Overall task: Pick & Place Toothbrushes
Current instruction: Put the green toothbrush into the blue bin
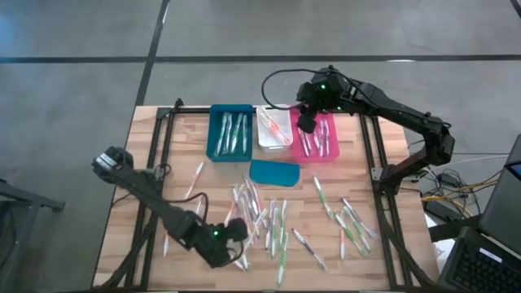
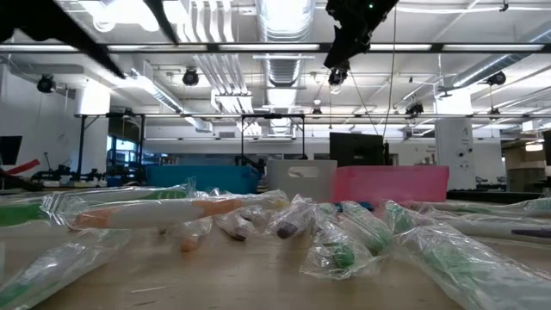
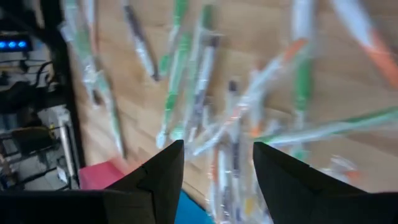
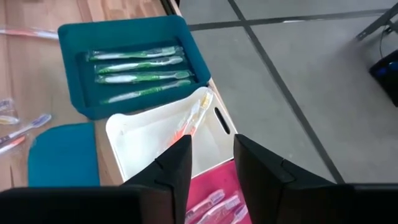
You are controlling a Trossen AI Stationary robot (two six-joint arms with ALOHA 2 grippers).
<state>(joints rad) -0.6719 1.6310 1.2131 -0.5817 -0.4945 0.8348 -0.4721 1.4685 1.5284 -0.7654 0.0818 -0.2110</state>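
Right pincer [image 1: 308,124] hangs over the far row of bins, its fingers apart with bare gap between them in its wrist view; nothing held that I can see. Directly beneath it sits the white bin [image 4: 149,140], with two orange-accented brushes lying aslant inside; toward the pincer's own arm side is the pink bin [image 1: 319,138], which holds several pinkish brushes, and on the opposite side the teal bin [image 4: 134,62], with green-accented ones laid parallel. Judgement: bins sort by accent colour, and the pincer's station over the white and pink bins suits a drop-off there. Just short of the bins, nearer the table's middle, a flat teal lid-like piece [image 1: 274,172] lies on the table [image 1: 391,244]; not a brush. Left pincer [image 1: 230,236] is low at the near side of the table, fingers half open and empty, poised right over the loose toothbrushes [image 1: 269,220]. Judgement: it is lined up to pick from the heap. The heap spreads outward from that pincer across the near half of the table, well apart from the bins. Brushes are thin sticks, mostly white, with green, orange, pink or purplish accents, each in clear crinkly wrap; they lie crossed and overlapping, so singling out one looks fiddly, and the wrap is likely slippery.
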